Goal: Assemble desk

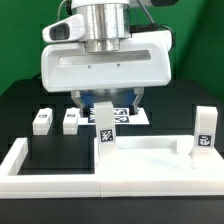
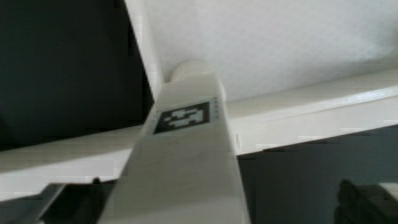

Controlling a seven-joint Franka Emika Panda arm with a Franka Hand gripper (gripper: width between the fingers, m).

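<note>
On the black table (image 1: 20,115), the gripper (image 1: 108,99) hangs with its jaws wide apart, holding nothing. An upright leg (image 1: 105,130) stands straight below, between the jaws, on the desk top (image 1: 150,165).

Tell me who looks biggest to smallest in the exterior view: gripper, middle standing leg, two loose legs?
1. gripper, biggest by far.
2. middle standing leg.
3. two loose legs: alike, a tie. They sit farther from the camera, so their smaller look may mislead.

I see an upright leg (image 1: 105,128) right under my gripper (image 1: 107,104), and clear desk top (image 1: 150,152) from there to the far leg (image 1: 203,130).
</note>
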